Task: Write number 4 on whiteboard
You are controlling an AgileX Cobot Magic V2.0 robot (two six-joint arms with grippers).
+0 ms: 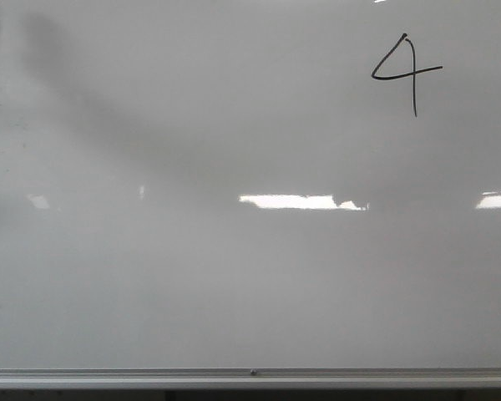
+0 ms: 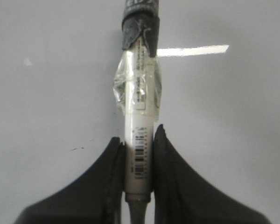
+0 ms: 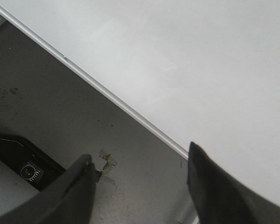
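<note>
The number 4 [image 1: 407, 73] sits finished, high in the whiteboard's [image 1: 234, 276] upper right. Left fingers [image 2: 138, 161] pinch the marker [image 2: 139, 126], its length running straight out between them; right fingers [image 3: 140, 182] spread, holding nothing.

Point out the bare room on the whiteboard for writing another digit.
The glossy white-grey whiteboard is bare almost everywhere: the whole stretch left of the thin black hand-drawn number 4, and all the band below it down to the thin silver bottom rail. Only the upper right corner, around the 4, is taken.
</note>
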